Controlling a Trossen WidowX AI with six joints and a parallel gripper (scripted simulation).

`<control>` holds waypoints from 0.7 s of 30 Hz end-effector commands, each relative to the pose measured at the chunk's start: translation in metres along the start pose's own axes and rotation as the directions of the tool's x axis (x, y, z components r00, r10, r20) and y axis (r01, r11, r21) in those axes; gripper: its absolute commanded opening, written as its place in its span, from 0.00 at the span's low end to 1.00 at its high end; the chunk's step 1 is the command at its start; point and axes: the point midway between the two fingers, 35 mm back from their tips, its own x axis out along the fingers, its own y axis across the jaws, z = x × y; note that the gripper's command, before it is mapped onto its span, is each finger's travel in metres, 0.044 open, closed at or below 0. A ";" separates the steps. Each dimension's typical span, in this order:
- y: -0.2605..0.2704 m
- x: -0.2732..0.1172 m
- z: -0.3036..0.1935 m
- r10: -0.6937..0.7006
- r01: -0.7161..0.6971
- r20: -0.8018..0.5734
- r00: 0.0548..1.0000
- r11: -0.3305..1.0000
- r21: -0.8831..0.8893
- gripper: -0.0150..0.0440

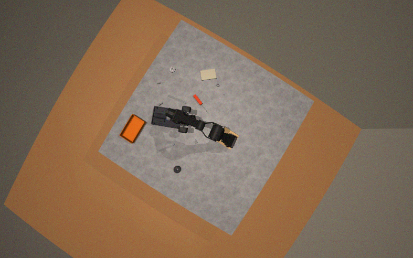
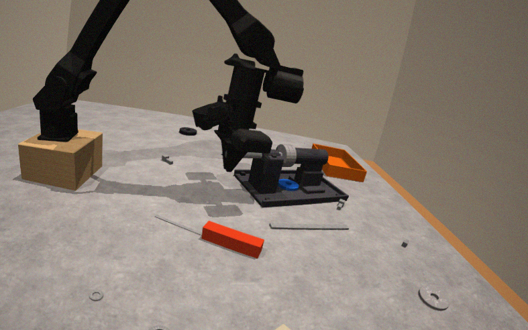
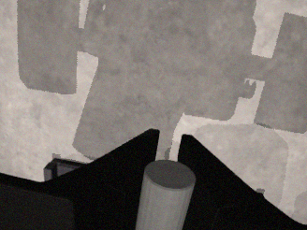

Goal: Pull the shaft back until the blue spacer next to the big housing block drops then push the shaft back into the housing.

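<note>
My gripper (image 2: 229,163) (image 3: 168,141) is shut on the grey shaft (image 2: 252,155) (image 3: 166,201), whose round end shows between the fingers in the wrist view. In the exterior view the shaft runs level from the fingers into the near dark upright block (image 2: 265,174). Pale grey spacers (image 2: 286,155) sit upright beyond it, against the dark cylinder (image 2: 314,155) on its stand. The blue spacer (image 2: 288,184) lies flat below them on the dark base tray (image 2: 303,201) (image 1: 152,115), apart from them. The arm hides the fingers in the top view.
An orange bin (image 1: 133,128) (image 2: 341,163) stands past the tray. A red-handled screwdriver (image 1: 197,99) (image 2: 233,240) and a thin bar (image 2: 308,226) lie on the tray's near side in the exterior view. A black ring (image 1: 176,169) and a pale disc (image 1: 172,69) lie farther off.
</note>
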 end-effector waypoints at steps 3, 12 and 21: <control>-0.001 -0.001 -0.005 -0.001 0.001 -0.023 1.000 1.000 0.003 0.25; -0.001 -0.001 -0.004 -0.001 0.001 -0.023 1.000 1.000 0.003 0.25; -0.001 -0.001 -0.003 -0.001 0.001 -0.023 1.000 1.000 0.003 0.25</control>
